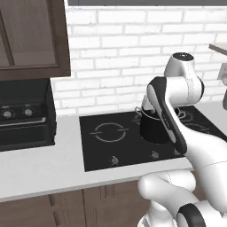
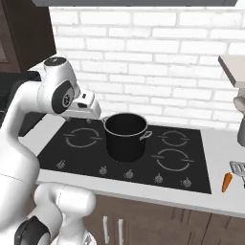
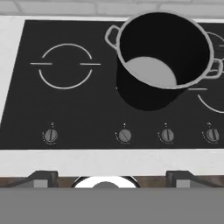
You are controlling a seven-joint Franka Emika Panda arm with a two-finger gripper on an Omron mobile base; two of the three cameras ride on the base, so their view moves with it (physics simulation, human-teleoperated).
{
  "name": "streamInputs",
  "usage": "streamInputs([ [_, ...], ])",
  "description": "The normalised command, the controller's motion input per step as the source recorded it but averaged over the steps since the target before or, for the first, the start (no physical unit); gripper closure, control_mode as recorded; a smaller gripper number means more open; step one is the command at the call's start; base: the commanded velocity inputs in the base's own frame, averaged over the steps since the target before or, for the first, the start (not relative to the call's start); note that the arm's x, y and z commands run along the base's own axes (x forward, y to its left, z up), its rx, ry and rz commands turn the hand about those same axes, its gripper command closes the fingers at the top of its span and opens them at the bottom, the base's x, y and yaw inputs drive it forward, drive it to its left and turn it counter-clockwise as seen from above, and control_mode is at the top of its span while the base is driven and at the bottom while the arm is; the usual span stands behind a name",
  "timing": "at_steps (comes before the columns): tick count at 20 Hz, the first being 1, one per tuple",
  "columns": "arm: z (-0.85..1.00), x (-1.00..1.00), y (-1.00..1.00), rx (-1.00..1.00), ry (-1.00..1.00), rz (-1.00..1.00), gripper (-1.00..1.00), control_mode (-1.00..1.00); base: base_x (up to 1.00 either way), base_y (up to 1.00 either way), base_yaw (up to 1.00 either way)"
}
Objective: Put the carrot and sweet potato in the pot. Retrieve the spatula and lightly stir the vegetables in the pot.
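Pot sits upright on the black cooktop, roughly mid-hob, between the left burner ring and the two right rings. Hand view looks down into it: bare grey bottom, nothing inside, so we judge neither veg is in yet. Both loop handles visible at the rim.

Carrot lies on the pale counter just off the right edge of the cooktop, well apart from the pot. Beside it, at the frame edge, a slotted grey piece, prob. the spatula head, but too cropped for us to be sure. Sweet potato: we can't place it from these pics.

Gripper hangs short of the cooktop, in front of the counter's front edge, aimed down at hob + pot. Fingers spread wide, nothing between them, touching nothing. In the base views the arm is folded high, elbow up beside the pot, wrist behind the forearm in the left view.

Why so, in our reading: high, open, empty hand fits a survey pose before the first pick; pot is parked centrally so drops from either side land easily. Next move likely needs a swing right toward the carrot. Risk: forearm passes close by the pot, could nudge it.
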Motion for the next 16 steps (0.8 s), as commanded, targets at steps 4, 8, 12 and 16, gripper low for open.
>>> streamInputs([
  [4,0.00,0.00,0.00,0.00,0.00,0.00,-1.00,1.00,-0.08,-0.32,0.00],
  [8,0.00,0.00,0.00,0.00,0.00,0.00,-1.00,1.00,-0.11,-0.61,0.00],
  [12,0.00,0.00,0.00,0.00,0.00,0.00,-1.00,1.00,-0.06,-0.67,0.00],
  [16,0.00,0.00,0.00,0.00,0.00,0.00,-1.00,1.00,-0.01,-0.76,0.00],
])
